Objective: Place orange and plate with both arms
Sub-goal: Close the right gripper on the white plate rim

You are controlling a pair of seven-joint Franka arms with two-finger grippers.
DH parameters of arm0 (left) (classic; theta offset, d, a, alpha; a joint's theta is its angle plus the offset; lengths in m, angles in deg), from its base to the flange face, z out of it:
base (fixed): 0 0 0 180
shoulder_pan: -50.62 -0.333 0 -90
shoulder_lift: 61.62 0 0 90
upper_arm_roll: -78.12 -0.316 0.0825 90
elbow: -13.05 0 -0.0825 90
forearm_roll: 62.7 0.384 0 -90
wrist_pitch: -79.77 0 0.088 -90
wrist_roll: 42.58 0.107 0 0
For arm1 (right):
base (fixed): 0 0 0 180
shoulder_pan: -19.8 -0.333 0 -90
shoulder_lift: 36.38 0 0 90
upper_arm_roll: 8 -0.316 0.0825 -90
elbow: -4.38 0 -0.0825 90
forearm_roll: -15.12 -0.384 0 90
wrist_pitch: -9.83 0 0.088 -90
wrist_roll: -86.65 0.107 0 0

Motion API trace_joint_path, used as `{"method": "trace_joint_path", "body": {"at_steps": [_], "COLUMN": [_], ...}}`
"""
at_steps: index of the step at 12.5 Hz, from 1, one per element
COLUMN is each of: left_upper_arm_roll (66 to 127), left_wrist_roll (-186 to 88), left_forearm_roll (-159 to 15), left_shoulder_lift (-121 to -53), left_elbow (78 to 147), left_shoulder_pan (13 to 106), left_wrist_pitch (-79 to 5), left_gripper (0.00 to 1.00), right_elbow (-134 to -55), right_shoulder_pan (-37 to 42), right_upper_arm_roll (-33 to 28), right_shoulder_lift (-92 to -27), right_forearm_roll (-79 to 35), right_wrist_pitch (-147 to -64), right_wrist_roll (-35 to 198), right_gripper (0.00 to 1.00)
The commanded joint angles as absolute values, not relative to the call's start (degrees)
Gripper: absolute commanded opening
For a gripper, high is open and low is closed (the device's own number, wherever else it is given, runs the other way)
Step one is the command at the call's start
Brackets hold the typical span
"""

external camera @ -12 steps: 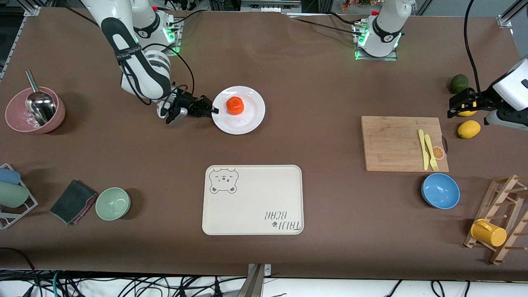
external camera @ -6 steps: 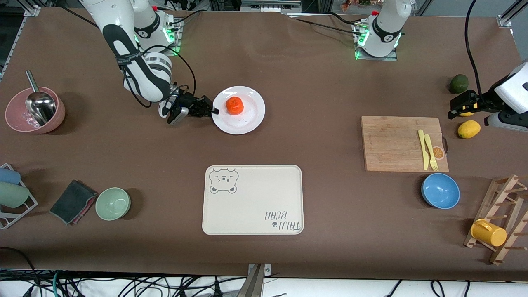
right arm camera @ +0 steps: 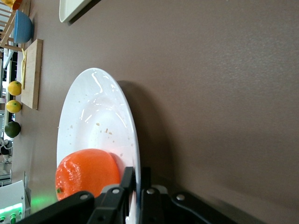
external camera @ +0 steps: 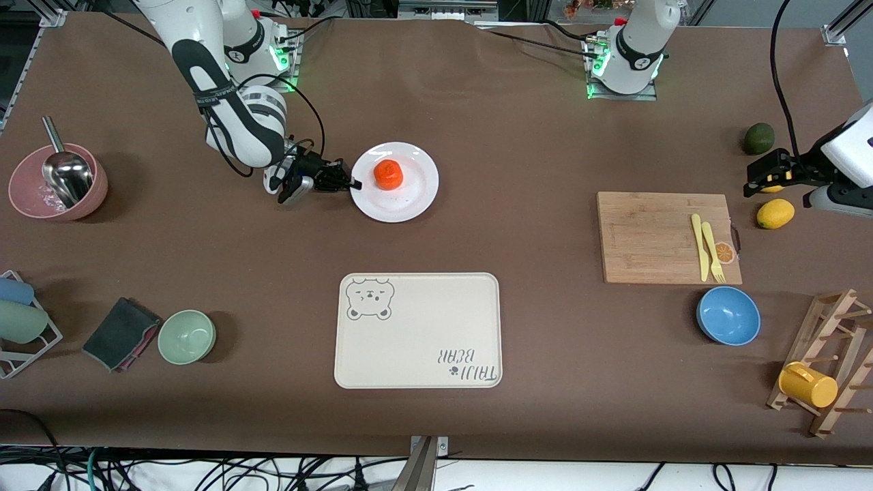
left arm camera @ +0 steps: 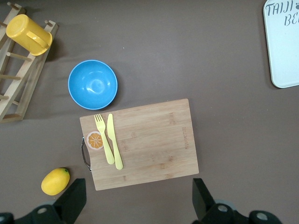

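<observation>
The round white plate [external camera: 402, 194] lies on the brown table, farther from the front camera than the bear-print tray, and the orange [external camera: 389, 174] sits on it. My right gripper [external camera: 353, 183] is shut on the plate's rim at the edge toward the right arm's end; the right wrist view shows the rim [right arm camera: 132, 135] pinched between the two fingers, with the orange [right arm camera: 84, 173] just beside them. My left gripper [external camera: 752, 183] hangs open and holds nothing, up in the air over the lemons at the left arm's end; its fingers [left arm camera: 74, 200] frame bare table beside the cutting board [left arm camera: 142, 142].
A cream bear-print tray [external camera: 470, 320] lies nearer the front camera than the plate. A wooden cutting board [external camera: 648, 239] carries a yellow knife and fork. A blue bowl [external camera: 728, 315], lemons [external camera: 775, 213], an avocado [external camera: 758, 138], a green bowl [external camera: 187, 336] and a pink bowl [external camera: 27, 194] with a scoop stand around.
The right gripper's fingers have closed on the plate's rim and its arm shifted slightly. The left arm has drifted a little toward its end of the table. Plate and orange have stayed put.
</observation>
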State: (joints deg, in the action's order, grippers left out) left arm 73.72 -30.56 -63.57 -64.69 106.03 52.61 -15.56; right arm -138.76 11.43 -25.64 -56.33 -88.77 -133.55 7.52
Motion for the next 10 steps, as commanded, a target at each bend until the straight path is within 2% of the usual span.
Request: {"method": "trace_joint_path", "body": {"at_steps": [1,7,10], "left_upper_arm_roll": [73.72,73.72,73.72], "left_wrist_roll": [-29.04,-29.04,-29.04], "left_forearm_roll": [-64.55,-64.55,-64.55], "left_shoulder_lift": [-64.61,-64.78,-64.87], "left_elbow": [105.16,105.25,105.25], "left_shoulder_pan": [52.11,52.03,52.03], "left_wrist_pitch": [-14.98,-14.72,-14.72], "left_gripper": [1.0,1.0,1.0], "right_elbow": [-138.97,-138.36,-134.94], "right_shoulder_pan": [11.8,12.15,12.77], "right_upper_arm_roll": [-26.54,-26.54,-26.37], "right_shoulder_lift": [-56.33,-56.07,-55.37], "right_forearm_roll": [-90.52,-91.66,-92.46], "right_wrist_pitch": [-134.58,-134.14,-134.05], "right_wrist_roll": [5.44,6.4,16.03], "right_gripper": [0.0,0.0,0.0]}}
